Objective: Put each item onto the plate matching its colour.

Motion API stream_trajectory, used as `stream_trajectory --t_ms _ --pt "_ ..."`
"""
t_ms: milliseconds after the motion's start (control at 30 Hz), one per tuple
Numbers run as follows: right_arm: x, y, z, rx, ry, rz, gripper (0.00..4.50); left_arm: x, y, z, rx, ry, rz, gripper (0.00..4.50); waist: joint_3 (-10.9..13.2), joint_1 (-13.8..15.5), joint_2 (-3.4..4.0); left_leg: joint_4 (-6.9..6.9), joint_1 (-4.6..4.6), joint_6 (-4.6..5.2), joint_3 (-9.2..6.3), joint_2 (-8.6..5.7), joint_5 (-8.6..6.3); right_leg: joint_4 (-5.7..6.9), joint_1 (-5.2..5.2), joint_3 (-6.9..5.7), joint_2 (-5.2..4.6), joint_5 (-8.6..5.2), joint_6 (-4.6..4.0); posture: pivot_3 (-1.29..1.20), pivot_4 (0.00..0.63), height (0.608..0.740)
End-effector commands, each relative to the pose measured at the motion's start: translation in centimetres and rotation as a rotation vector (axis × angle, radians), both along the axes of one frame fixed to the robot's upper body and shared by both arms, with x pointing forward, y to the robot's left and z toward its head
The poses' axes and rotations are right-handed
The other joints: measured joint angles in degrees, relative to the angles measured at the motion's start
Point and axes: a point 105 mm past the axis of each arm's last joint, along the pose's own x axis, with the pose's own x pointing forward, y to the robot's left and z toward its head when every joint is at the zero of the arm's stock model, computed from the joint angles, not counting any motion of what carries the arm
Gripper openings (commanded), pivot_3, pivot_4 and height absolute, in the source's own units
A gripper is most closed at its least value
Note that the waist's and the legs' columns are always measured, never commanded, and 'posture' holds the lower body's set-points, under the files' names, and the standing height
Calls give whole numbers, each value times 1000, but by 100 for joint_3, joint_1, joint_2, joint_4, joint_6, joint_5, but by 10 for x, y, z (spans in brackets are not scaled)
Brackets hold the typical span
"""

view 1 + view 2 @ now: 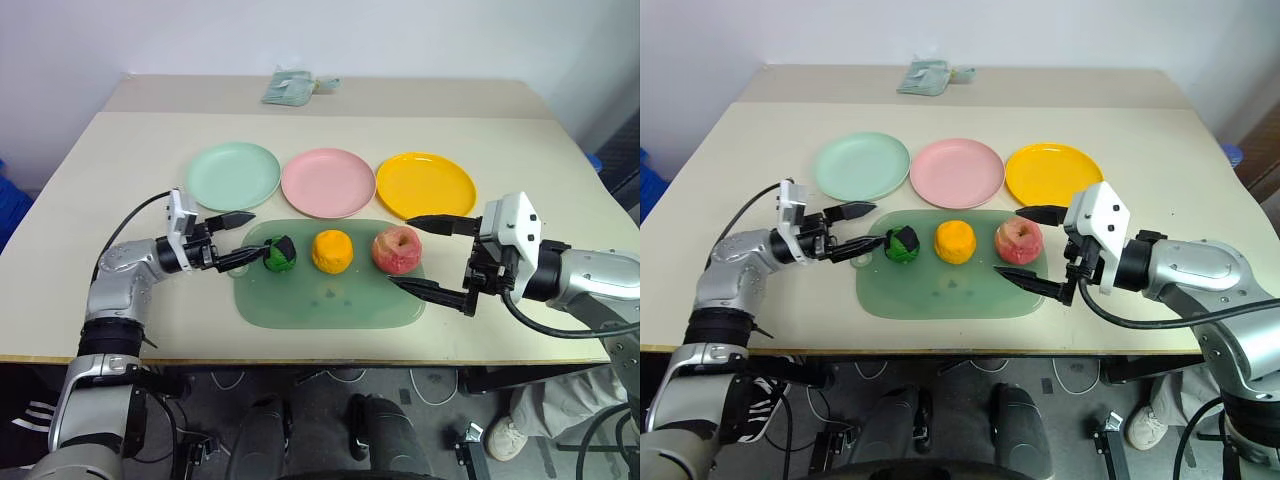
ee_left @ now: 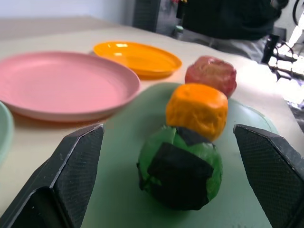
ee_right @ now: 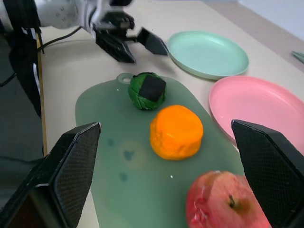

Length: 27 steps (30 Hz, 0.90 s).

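On a beige table (image 1: pixel 120 290) lies a flat translucent green rounded-rectangle mat (image 1: pixel 330 305), and three round toy fruits sit on it in a row: a dark green ball with black patches (image 1: pixel 280 254) at the robot's left end, a blocky orange fruit (image 1: pixel 332 251) in the middle, and a pinkish-red apple (image 1: pixel 397 249) at the right end. Behind the mat, three shallow round plates stand side by side, all bare: a pale mint green plate (image 1: pixel 233 175) on the left, a pink plate (image 1: pixel 328 182) in the centre and a yellow-orange plate (image 1: pixel 425 184) on the right. The left gripper (image 1: pixel 240 238) points level toward the green ball, its two black fingers spread wide, grasping nothing, with the tips just beside the ball. The right gripper (image 1: pixel 412 253) likewise has its fingers released and wide apart, bracketing the apple's right side without closing on it. A crumpled greenish packet (image 1: pixel 290 87) lies at the table's far edge.
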Motion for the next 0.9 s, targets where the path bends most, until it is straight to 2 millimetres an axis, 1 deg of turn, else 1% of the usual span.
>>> stream_trajectory --t_ms 33,167,233,333,433,467,533,633,667,733,800,867,900 --pt "-6 9 11 8 -36 26 4472 3 -6 4 16 -41 -26 4500 0 -5 0 0 -1 0 0 0 0 0 -2 0 0 0 0 0 150 740" --pt "-4 9 11 14 -44 16 4472 7 -20 -10 53 -29 -39 4500 0 3 0 3 -2 0 0 -1 0 3 -3 0 0 1 1 0 150 740" --pt "-4 9 12 15 -50 11 4472 8 -23 -19 111 -37 -41 4500 -1 -4 -1 3 -3 0 0 -1 0 0 -2 0 0 1 1 0 150 740" --pt "-5 8 14 21 -48 8 4472 11 -25 -22 124 -51 -34 4500 0 -12 -1 3 -4 1 0 0 0 2 -6 0 1 3 4 0 150 740" --pt "-5 5 12 23 -40 -5 4500 17 -29 -20 116 -87 -9 3705 0 -2 -1 3 -5 1 -1 0 0 5 -7 -1 1 3 3 0 150 740" --pt "-5 5 12 27 -37 -8 4500 17 -31 -16 99 -108 -12 3337 0 4 -1 3 -5 1 -1 0 0 5 -7 -1 0 3 3 0 150 740" --pt "-5 5 13 33 -42 -11 4500 18 -31 -6 47 -124 -6 3337 -1 3 -2 4 -7 1 -1 0 0 2 -6 -1 -1 2 3 0 150 740" --pt "-4 4 12 38 -40 -13 4500 21 -23 5 -2 -118 18 3337 0 -9 -2 4 -10 1 -1 -1 0 0 -7 0 -2 5 8 0 150 740" --pt "-4 4 12 37 -44 -12 4500 24 -17 9 -18 -121 49 3337 0 -15 -2 4 -10 1 -2 0 0 1 -8 -1 0 6 9 0 150 740" --pt "-1 5 13 40 -62 -13 4500 37 -2 20 -42 -141 168 3337 0 -14 -2 4 -8 1 -3 1 0 5 -9 -1 2 8 13 0 150 740" --pt "12 5 20 67 -111 -60 4500 55 16 34 -56 -194 352 3337 0 -21 -3 4 -6 1 -5 1 0 7 -8 -2 3 9 14 0 150 740" --pt "29 1 27 84 -177 -130 4500 70 30 47 -82 -225 509 3337 0 -16 -3 4 -3 2 -3 1 0 7 -7 -1 3 12 19 0 150 740" --pt "35 -1 30 90 -202 -158 4500 75 34 51 -91 -233 559 3337 0 -12 -3 4 -4 2 -2 0 0 7 -7 -1 2 12 20 0 150 740"
